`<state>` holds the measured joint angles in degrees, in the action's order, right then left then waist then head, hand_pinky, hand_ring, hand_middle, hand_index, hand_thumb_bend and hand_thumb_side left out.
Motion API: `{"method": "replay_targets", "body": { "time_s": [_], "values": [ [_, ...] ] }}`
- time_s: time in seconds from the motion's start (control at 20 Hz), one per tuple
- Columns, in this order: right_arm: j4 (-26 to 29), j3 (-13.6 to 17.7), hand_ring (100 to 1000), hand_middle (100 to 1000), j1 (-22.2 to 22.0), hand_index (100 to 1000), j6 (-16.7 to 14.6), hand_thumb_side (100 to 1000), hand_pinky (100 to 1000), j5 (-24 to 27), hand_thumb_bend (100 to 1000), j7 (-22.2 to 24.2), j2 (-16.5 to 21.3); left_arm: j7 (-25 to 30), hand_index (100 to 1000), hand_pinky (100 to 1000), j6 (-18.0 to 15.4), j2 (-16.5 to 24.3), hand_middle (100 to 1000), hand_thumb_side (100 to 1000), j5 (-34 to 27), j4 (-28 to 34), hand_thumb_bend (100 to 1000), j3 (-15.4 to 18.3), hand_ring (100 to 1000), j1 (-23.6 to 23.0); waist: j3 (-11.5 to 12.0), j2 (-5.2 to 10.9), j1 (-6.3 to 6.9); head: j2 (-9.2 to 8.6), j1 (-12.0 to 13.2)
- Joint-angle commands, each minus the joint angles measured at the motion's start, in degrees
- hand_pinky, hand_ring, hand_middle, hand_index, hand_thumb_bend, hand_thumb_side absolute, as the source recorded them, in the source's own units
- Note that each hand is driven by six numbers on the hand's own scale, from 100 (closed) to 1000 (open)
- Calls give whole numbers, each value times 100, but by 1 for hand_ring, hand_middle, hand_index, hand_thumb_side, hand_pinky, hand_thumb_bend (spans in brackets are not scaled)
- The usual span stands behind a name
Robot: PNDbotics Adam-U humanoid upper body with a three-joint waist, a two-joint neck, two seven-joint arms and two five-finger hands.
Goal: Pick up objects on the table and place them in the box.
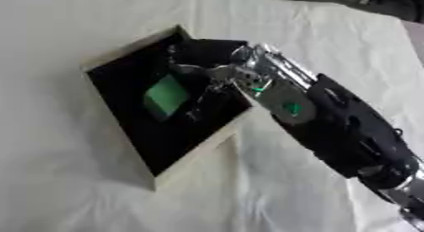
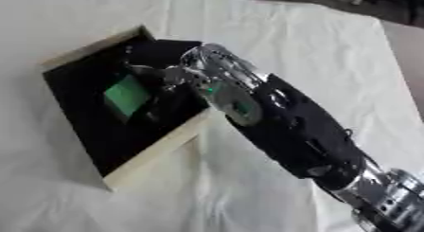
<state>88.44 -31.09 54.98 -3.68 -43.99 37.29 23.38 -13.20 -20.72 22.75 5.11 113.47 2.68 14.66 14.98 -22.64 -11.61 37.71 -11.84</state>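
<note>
A: Where's the thick green block?
B: Inside the black-lined, wood-rimmed box point(image 1: 198, 148), at nine o'clock of the right hand point(image 1: 203, 75).
A: Fingers?
B: Curled beside it; whether they're clamping it, I cannot tell.

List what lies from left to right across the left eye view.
White cloth → box wall → green object inside the box → right hand, its fingers reaching into the box → black forearm coming in from the lower right.
</note>
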Motion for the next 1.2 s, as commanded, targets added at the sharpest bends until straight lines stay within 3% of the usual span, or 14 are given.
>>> {"method": "replay_targets", "body": {
  "time_s": [0.05,0.35,0.4,0.55,0.8,1.0,1.2],
  "values": [
    [2,34,859,816,107,919,-197,423,785,-251,172,124,14,26,786,602,-6,55,694,663,2,112,100,6,697,29,6,97,57,-65,-26],
    [1,74,867,830,118,923,-384,443,793,-468,195,207,2,32,786,602,-5,52,694,663,-2,112,100,7,697,31,3,99,59,-63,-27],
    [18,80,889,873,134,936,-397,549,818,-485,336,201,11,32,786,602,-3,51,693,663,-3,112,100,7,697,29,-2,101,65,-61,-29],
    [174,126,885,869,159,932,-451,540,815,-661,328,165,37,31,786,602,2,46,693,663,-4,112,100,7,697,26,-22,105,83,-63,-30],
    [492,282,866,841,168,923,-375,516,805,-589,252,61,80,30,786,604,3,42,693,661,-7,112,100,13,699,25,-52,127,115,-75,-13],
    [941,552,838,789,160,917,-157,506,793,-308,110,-87,87,42,786,604,14,37,694,661,-2,112,100,16,700,24,-82,143,141,-75,17],
    [1472,903,814,743,105,912,109,505,785,23,100,-307,43,44,786,604,10,32,694,658,-3,112,100,23,702,28,-105,154,168,-45,73]
  ]
}}
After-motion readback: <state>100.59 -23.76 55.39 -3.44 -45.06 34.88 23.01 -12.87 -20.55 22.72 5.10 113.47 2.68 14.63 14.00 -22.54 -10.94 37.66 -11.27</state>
